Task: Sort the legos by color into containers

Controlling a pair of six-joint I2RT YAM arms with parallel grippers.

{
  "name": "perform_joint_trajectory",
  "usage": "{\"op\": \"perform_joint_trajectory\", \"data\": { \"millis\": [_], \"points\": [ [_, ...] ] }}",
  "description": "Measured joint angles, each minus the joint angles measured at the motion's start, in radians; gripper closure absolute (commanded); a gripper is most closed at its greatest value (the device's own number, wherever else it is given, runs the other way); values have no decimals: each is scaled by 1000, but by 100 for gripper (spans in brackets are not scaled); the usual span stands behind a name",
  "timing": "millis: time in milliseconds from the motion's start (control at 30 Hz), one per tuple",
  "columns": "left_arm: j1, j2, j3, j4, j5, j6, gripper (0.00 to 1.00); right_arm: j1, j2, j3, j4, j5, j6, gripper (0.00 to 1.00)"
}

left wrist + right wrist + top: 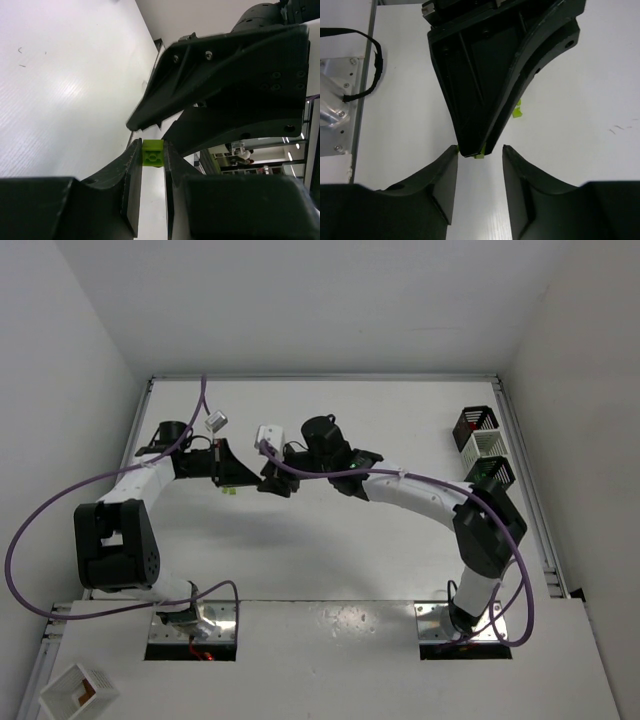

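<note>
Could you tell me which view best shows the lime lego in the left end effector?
The left wrist view: the lime lego sits close-up in the left end effector. The right wrist shows a sliver; overhead, barely a speck.

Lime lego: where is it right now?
The lime lego is pinched in the left claw, left of centre over the table in the top view; the open right claw faces it close by.
</note>
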Motion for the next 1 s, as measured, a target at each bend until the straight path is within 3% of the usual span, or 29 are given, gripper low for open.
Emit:
{"op": "perform_joint_trajectory", "data": {
  "millis": [167, 267, 367, 400, 500, 567, 600, 633, 867, 1000],
  "points": [
    [0, 0, 2, -1, -2, 10, 95, 8, 2, 2, -1, 0, 5, 76],
    [4, 0, 3, -3, -9, 10, 88, 11, 2, 2, -2, 1, 3, 87],
    [5, 0, 4, -5, -12, 10, 72, 11, 2, 2, -2, 3, 3, 97],
    [5, 0, 4, -4, -14, 11, 60, 11, 2, 2, -1, 3, 3, 99],
    [5, 0, 4, 2, -25, 28, 40, 11, 2, 2, 5, -4, 8, 100],
    [7, -3, 5, -1, -34, 43, 33, 15, -3, -1, 9, -4, 10, 100],
    [13, -6, 5, -5, -35, 48, 18, 17, -13, -13, 20, 1, 10, 100],
    [19, -13, 4, -9, -32, 56, 12, 18, -26, -27, 22, 6, 10, 100],
    [87, -109, 4, -34, -18, 71, 1, -6, -132, -155, -18, 66, 4, 100],
    [112, -199, 4, -21, -146, 45, 1, -58, -214, -206, -114, 159, 3, 100]
  ]
}}
